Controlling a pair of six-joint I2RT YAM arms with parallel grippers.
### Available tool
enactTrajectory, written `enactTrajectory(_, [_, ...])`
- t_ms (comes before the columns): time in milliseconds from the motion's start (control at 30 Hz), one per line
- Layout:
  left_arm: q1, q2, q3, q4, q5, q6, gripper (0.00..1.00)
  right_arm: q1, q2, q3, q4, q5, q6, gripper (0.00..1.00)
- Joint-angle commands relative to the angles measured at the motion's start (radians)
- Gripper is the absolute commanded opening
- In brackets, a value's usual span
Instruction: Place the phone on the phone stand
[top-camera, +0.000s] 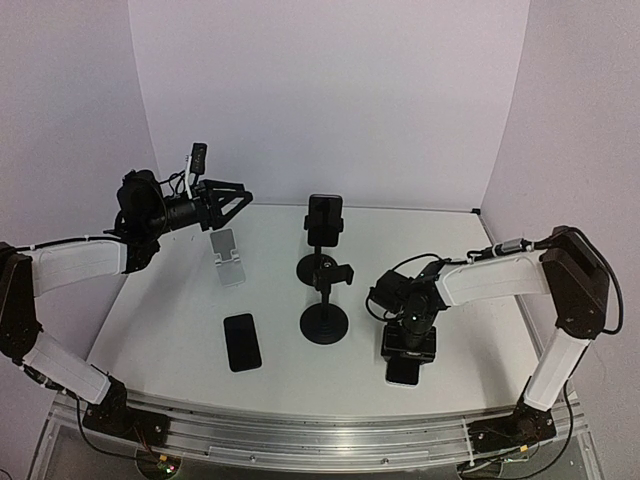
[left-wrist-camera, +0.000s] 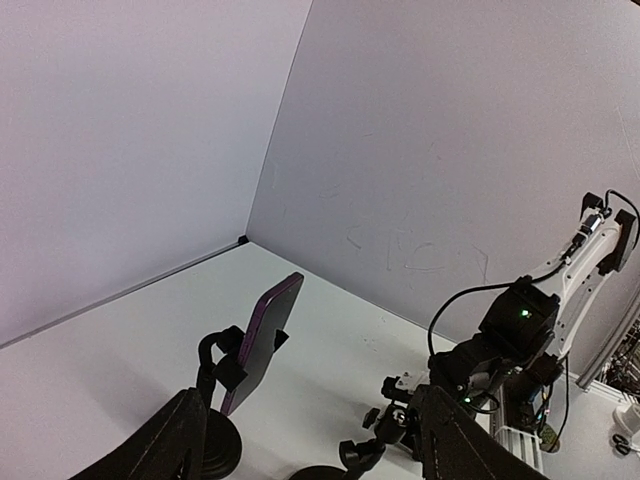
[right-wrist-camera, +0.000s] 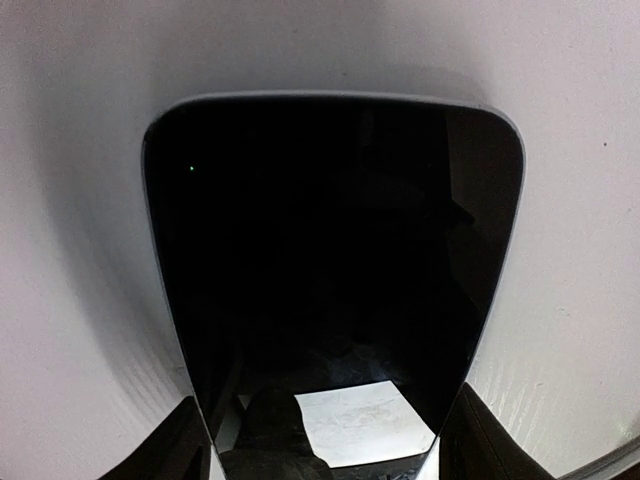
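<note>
Hardware crowds the white bench (top-camera: 170, 310), and the black stand (top-camera: 324, 322) with its round base and empty clamp sits at the middle of it all. To the right of that stand and a little nearer the arm bases, a white-edged phone (top-camera: 404, 373) lies flat, screen up. The right end effector (top-camera: 408, 350) is lowered straight over it. From the wrist camera, its two fingers (right-wrist-camera: 185, 445) sit on either side of the phone's narrow end, close against the edges. I cannot tell whether they actually press on it. To the left of the black stand and also toward the bases, a black phone (top-camera: 241, 341) lies flat on its own, touching nothing. Farther left and back from the stand is a small white stand (top-camera: 229, 256) with nothing on it. Directly behind the black stand, a mounted phone (top-camera: 324, 216) sits upright in a rear holder (left-wrist-camera: 222, 372), leaning slightly back. The left end effector (top-camera: 235, 200) hangs in the air well to the left of the black stand and above the white one. Its fingers are spread wide and hold nothing.
</note>
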Motion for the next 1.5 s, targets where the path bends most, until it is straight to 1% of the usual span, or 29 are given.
enactTrajectory(0, [-0.004,0.002,0.03,0.027,-0.019,0.027,0.72,0.01,0.064,-0.055,0.107,-0.041,-0.009,0.57])
enactTrajectory(133, [-0.004,0.004,0.03,0.03,-0.003,0.039,0.72,0.016,0.034,-0.034,0.107,-0.004,-0.033,0.53])
enactTrajectory(233, [-0.004,0.003,0.029,0.035,0.005,0.045,0.72,0.021,-0.028,-0.02,0.107,0.067,-0.047,0.47])
enactTrajectory(333, [-0.005,0.005,0.031,0.035,0.016,0.047,0.71,0.028,-0.103,-0.015,0.109,0.162,-0.055,0.44])
enactTrajectory(600, [-0.037,-0.008,0.032,0.038,0.041,0.083,0.7,0.04,-0.313,0.004,0.127,0.38,-0.111,0.43])
enactTrajectory(767, [-0.075,-0.025,0.055,0.037,0.055,0.08,0.69,0.045,-0.421,0.108,0.127,0.507,-0.211,0.42])
enactTrajectory(867, [-0.082,-0.017,0.108,0.037,0.052,0.033,0.69,0.063,-0.453,0.226,0.137,0.592,-0.302,0.41])
enactTrajectory(967, [-0.097,0.0,0.178,0.029,0.017,-0.031,0.68,0.085,-0.456,0.329,0.223,0.645,-0.432,0.39])
enactTrajectory(1067, [-0.152,0.012,0.25,-0.04,-0.044,-0.025,0.68,0.111,-0.427,0.396,0.353,0.645,-0.543,0.37])
enactTrajectory(1233, [-0.221,0.045,0.367,-0.128,-0.1,-0.066,0.69,0.161,-0.294,0.533,0.503,0.624,-0.672,0.37])
enactTrajectory(1300, [-0.25,0.058,0.403,-0.154,-0.13,-0.046,0.69,0.171,-0.248,0.588,0.54,0.611,-0.692,0.36])
enactTrajectory(1400, [-0.301,0.072,0.443,-0.225,-0.196,0.038,0.7,0.181,-0.184,0.65,0.573,0.608,-0.697,0.35])
enactTrajectory(1467, [-0.314,0.087,0.47,-0.27,-0.255,0.058,0.7,0.193,-0.153,0.683,0.596,0.61,-0.716,0.35])
